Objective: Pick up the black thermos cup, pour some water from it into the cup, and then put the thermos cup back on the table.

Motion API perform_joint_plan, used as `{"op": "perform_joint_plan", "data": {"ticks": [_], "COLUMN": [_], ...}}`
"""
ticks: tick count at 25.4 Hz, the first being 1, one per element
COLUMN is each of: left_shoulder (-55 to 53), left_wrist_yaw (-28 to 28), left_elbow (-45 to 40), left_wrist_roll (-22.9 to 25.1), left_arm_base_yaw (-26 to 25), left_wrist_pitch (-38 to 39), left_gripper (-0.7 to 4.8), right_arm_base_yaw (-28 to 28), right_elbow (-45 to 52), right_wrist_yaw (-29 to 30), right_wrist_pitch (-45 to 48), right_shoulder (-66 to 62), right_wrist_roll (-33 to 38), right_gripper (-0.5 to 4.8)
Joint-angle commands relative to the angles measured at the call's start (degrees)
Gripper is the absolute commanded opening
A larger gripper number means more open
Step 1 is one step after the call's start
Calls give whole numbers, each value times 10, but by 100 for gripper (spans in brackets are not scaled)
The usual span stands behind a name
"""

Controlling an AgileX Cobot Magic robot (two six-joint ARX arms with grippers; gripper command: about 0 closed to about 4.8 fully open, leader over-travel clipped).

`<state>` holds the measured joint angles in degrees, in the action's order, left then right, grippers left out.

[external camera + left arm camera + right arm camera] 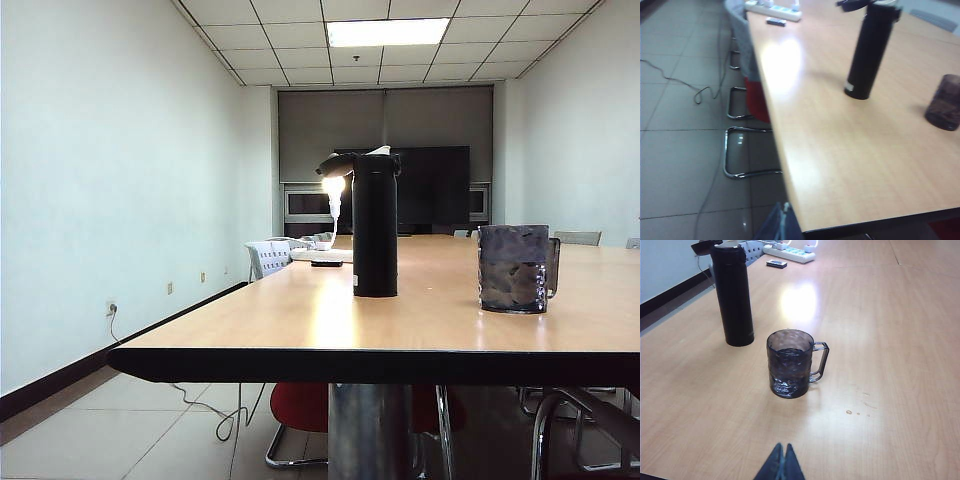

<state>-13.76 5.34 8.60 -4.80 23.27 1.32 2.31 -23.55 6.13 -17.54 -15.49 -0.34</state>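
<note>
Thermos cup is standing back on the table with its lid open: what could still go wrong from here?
1. The black thermos cup stands tall and slim with its flip lid open; a bump could tip and spill it.
2. Droplets lie on the table beside the cup.
3. Both tools, left and right, are shut at the table's near edge.

Looks like a meeting room, pale bluish walls (130, 180) and a drop ceiling with one lit panel (387, 32) glaring off the long wood-look desk (300, 320). Back wall has grey roller blinds (385, 120) pulled down and a big dark screen (435, 190) under them. Floor is light glossy tile (680, 150) with a dark skirting board. A cable (200, 400) trails from a wall socket across the tiles. Red-seated chair with a chrome frame (295, 410) tucked under the near edge, white power strip (790, 254) at the far end.
</note>
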Motion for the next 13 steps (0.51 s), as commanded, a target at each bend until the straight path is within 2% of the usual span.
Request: {"op": "perform_joint_plan", "data": {"ticks": [1, 8, 13], "left_shoulder": [16, 89, 134], "left_wrist_yaw": [0, 0, -2], "left_elbow": [-24, -79, -82], "left_wrist_roll": [-1, 3, 17], "left_arm_base_yaw": [-26, -75, -118], "left_wrist_pitch": [-19, -19, 28], "left_gripper": [-6, -5, -6], "right_arm_base_yaw": [0, 0, 0], "right_elbow": [-2, -2, -2], "right_wrist_yaw": [0, 0, 0], "right_wrist_pitch": [6, 6, 6], "right_shoulder": [0, 0, 0], "right_wrist_roll": [-1, -1, -1], "right_gripper": [-1, -1, -1]}}
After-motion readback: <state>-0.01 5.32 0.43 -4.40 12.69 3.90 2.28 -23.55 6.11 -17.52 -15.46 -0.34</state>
